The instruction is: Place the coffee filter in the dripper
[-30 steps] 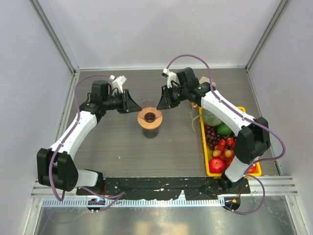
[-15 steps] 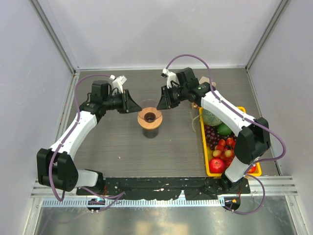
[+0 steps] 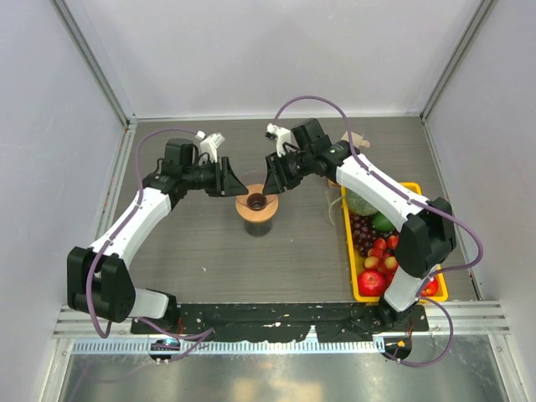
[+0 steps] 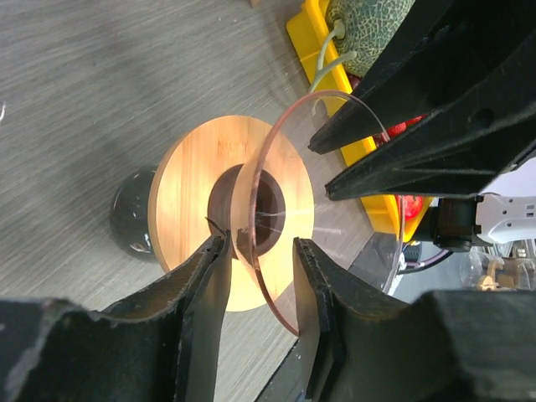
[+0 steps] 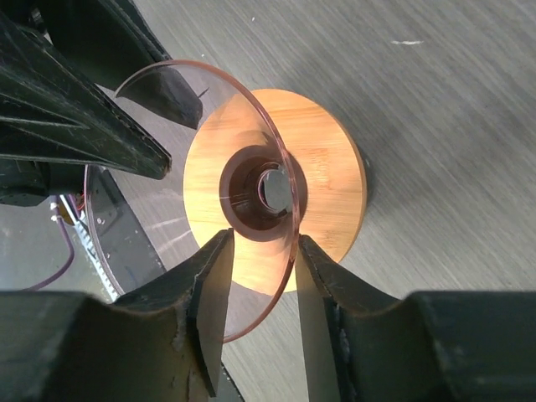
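Dripper sits at the middle of the table, a clear cone opening upward over its round wooden collar. The collar rests on a dark rounded vessel. The coffee filter is the clear cone, seen in every view. The collar and its dark centre hole show plainly through the filter. Seen from above, the left gripper stands at the dripper's 10 o'clock and the right gripper at its 1 o'clock. Each reaches in over the far side of the rim. In both wrist views the thin filter edge runs between the two fingers, with the jaws partly spread and a gap on at least one side. They straddle the rim rather than pinch it, and each holds nothing. That paired stance reads as a way to keep the light cone from tipping or sliding on its narrow seat; it is already set in the collar, and both grippers are opening to let go of it. Farther out, at 3 to 4 o'clock, the yellow fruit tray lies well apart along the right side, with a melon at its far end. A small tan scrap shows at 2 o'clock beyond the right arm, too small to tell whether it is paper.
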{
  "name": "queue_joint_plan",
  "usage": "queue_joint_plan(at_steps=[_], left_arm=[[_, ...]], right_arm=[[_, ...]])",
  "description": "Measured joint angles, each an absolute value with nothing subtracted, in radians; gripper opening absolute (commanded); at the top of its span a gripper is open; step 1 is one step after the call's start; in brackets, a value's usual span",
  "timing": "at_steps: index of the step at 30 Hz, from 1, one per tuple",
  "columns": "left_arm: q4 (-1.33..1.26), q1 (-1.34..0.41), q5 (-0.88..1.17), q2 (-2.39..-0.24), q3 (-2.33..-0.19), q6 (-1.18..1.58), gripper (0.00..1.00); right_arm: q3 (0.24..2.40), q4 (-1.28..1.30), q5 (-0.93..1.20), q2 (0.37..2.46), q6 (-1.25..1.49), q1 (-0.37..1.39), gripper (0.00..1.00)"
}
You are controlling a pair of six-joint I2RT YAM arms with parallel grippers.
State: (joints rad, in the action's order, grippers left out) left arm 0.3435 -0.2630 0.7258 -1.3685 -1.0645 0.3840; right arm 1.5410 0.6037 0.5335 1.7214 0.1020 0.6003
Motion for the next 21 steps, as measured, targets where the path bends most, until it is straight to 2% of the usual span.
queue_joint_plan(at_steps=[3,5,8,10,13,15,21], left_arm=[[0.361,-0.27,0.726,-1.377,-1.066,0.383,0.52],[0.374,-0.271,0.726,-1.379,-1.066,0.381,0.57],[0.4,-0.271,0.718,-1.379,-1.068,0.375,0.67],[0.418,-0.271,0.712,-1.38,-1.071,0.369,0.7],[0.437,-0.271,0.702,-1.382,-1.079,0.36,0.75],[0.447,-0.271,0.698,-1.382,-1.083,0.357,0.77],[0.472,-0.271,0.691,-1.384,-1.126,0.351,0.99]], right_arm=[[1.542,0.624,0.537,1.728,0.097,0.609,0.48],[1.544,0.636,0.538,1.729,0.093,0.61,0.57],[1.548,0.654,0.542,1.729,0.085,0.609,0.61],[1.552,0.665,0.544,1.729,0.084,0.609,0.67],[1.565,0.68,0.546,1.729,0.082,0.608,0.69],[1.576,0.683,0.549,1.729,0.081,0.605,0.74],[1.617,0.685,0.567,1.729,0.081,0.59,0.86]])
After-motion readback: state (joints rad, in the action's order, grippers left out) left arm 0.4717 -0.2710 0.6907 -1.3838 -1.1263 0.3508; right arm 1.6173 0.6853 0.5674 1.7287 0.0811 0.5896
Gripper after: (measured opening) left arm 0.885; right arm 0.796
